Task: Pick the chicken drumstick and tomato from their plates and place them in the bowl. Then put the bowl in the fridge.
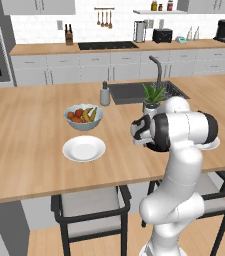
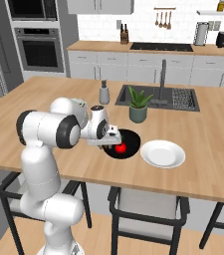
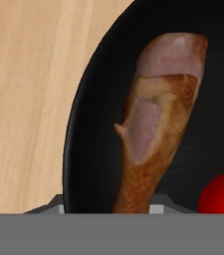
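The black bowl sat on the island counter, already holding the chicken drumstick and, beside it, the tomato, so both foods seemed delivered. The gripper hovered low over the bowl's left rim; its jaws could not be made out. One emptied white plate lay just beside the bowl. Gripping the bowl for the fridge looked next.
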Controlling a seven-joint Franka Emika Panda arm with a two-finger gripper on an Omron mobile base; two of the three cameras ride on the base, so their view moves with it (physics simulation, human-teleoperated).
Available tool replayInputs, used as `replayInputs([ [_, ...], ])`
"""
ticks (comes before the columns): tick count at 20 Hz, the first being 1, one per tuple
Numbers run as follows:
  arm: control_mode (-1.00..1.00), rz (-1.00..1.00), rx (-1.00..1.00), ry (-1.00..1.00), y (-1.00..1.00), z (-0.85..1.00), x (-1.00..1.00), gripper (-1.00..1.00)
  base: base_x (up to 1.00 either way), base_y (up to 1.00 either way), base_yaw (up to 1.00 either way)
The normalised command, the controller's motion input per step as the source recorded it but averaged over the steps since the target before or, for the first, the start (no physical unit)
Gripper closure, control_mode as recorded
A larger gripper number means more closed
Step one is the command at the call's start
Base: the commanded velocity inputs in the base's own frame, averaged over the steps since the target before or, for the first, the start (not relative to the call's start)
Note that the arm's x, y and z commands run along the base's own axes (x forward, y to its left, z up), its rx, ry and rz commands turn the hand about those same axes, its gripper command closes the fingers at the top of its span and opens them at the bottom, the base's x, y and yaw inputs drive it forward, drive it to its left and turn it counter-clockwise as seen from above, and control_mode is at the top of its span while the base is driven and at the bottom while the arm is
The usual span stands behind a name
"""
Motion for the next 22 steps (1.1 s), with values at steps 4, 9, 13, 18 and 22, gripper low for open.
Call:
replayInputs([
  [4,-1.0,0.0,0.0,0.0,-0.02,0.0,0.0,1.0,0.0,0.0,0.0],
  [9,-1.0,0.01,0.0,0.0,-0.18,0.47,-0.03,1.0,0.0,0.0,0.0],
  [13,-1.0,0.07,0.0,0.0,-0.2,0.93,-0.21,1.0,0.0,0.0,0.0],
  [18,-1.0,0.16,0.0,0.0,-0.04,1.0,-0.14,1.0,0.0,0.0,0.0],
  [22,-1.0,0.34,0.0,0.0,0.14,0.84,-0.26,1.0,0.0,0.0,0.0],
])
